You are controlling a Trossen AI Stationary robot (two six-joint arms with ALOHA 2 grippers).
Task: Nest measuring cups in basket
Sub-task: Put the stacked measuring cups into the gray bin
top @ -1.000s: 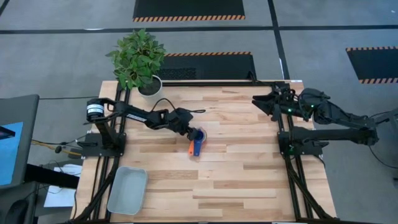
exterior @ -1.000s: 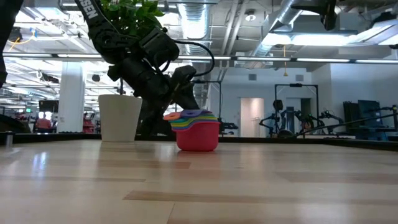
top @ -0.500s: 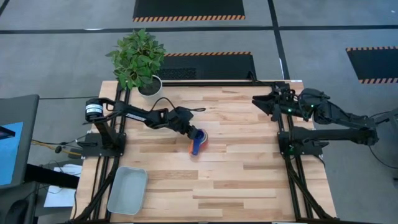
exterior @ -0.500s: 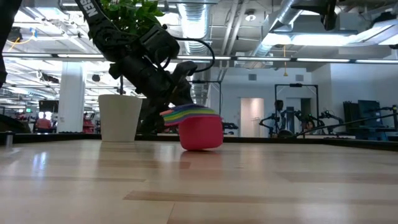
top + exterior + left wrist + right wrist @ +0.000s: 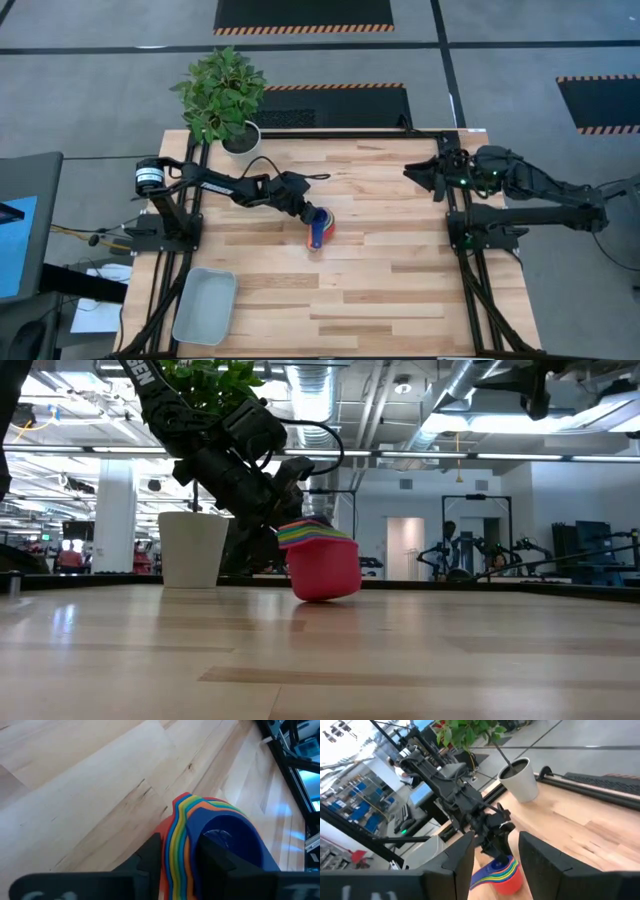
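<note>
- Jaws of the left gripper [image 5: 181, 851] are nearly closed on the cup stack [image 5: 212, 840]: one finger sits outside the wall, the other inside the innermost dark blue cup, pinching the nested rims between them.
- Left gripper position, high view: table centre, slightly toward 9 o'clock, with the arm reaching in from the 9 o'clock edge.
- Cup stack condition: all cups are already nested inside the red outer cup [image 5: 323, 568]. In the low view the stack is tilted, rim edge raised on the gripper side. Whether its base is touching the table [image 5: 400, 280] or just clear of it cannot be told.
- Step in hand, as a judgement: securing and beginning to lift the nested stack for transfer. Nesting appears complete; placement is not yet done.
- Basket [image 5: 205, 305] position, high view: near the 7 o'clock corner of the table, well apart from the stack, with nothing visible inside.
- Next move calls for: a clean lift with the stack held level enough that no inner cup slides out, travel toward 7 o'clock, then lowering inside the basket walls before release.
- Right gripper [image 5: 495, 857] position: parked at the 3 o'clock edge, raised above the table, well apart from the cups. Its fingers stand apart with nothing between them.
- Plant pot [image 5: 240, 138]: at the 11 o'clock corner, clear of the transfer path.
</note>
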